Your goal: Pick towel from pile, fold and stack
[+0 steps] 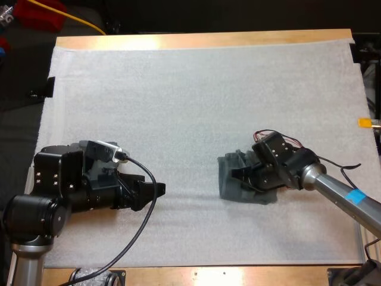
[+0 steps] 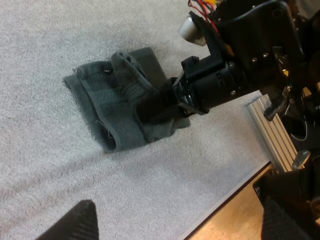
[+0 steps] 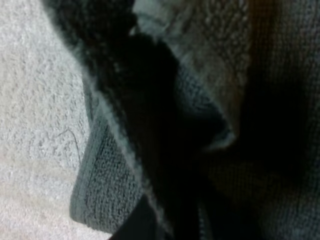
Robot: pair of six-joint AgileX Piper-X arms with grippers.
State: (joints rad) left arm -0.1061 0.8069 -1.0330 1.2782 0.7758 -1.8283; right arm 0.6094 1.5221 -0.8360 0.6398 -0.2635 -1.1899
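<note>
One dark grey-green towel (image 1: 229, 186) lies on the white mat (image 1: 190, 101), and everything else is placed from it. In the high view the towel is a small, loosely folded bundle, with bare mat on its far, near and left sides. The wooden table (image 1: 202, 39) shows as a strip well beyond the towel's far side.

The right gripper (image 1: 238, 174) reaches in from the towel's right side and grips it, its tip over the middle of the cloth. The left wrist view shows the same: the right gripper (image 2: 155, 107) lies across the towel (image 2: 107, 107), whose upper layer rises in a rumpled ridge just beside the tip, while a flatter layer spreads out underneath on the mat. From the right wrist view, the towel (image 3: 105, 185) is very close, with a hemmed edge lying on the mat and a darker fold lifted above it. This gripper is clamped on the cloth.

The left gripper (image 1: 153, 193) hangs well to the left of the towel, pointing toward it and apart from it. Its fingers (image 2: 75, 222) stand wide apart with nothing between them but mat.
</note>
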